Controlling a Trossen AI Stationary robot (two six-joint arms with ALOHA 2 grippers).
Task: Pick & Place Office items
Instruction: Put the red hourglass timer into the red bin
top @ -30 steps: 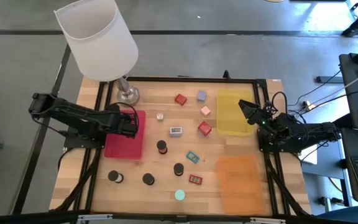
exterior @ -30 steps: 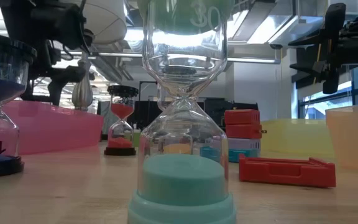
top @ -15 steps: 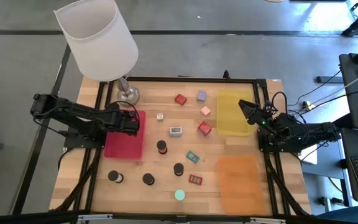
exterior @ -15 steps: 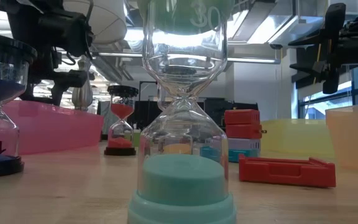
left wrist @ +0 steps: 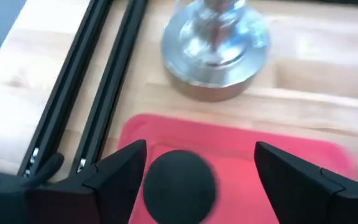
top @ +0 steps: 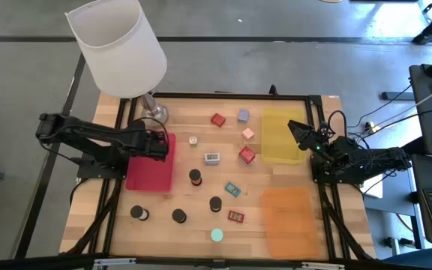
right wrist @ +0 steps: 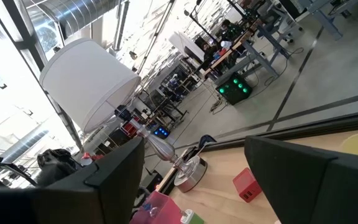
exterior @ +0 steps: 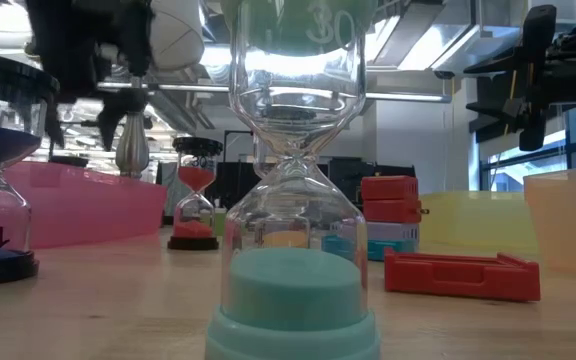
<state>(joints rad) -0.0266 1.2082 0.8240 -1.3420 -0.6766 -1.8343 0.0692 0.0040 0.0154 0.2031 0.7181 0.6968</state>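
Observation:
My left gripper (top: pixel 160 142) hangs open over the far end of the red tray (top: pixel 147 174). In the left wrist view a black round piece (left wrist: pixel 179 185) lies in the tray (left wrist: pixel 247 155) below the gap between the fingers. Several more office items stand loose on the wood: black hourglasses (top: pixel 194 176) (top: pixel 214 203), a teal one (top: pixel 216 235), red blocks (top: pixel 247 155), and a white rectangle (top: pixel 212 157). My right gripper (top: pixel 294 130) waits open, raised beside the yellow tray (top: pixel 282 136).
A white-shaded lamp (top: pixel 122 52) stands at the far left, its silver base (top: pixel 154 114) just beyond the red tray. An orange tray (top: pixel 285 217) lies near right. Black frame rails (top: pixel 115 172) run along the table's sides.
My left gripper has opened and risen over the red tray's far end, turning only slightly. The black round piece now lies in the tray beneath it.

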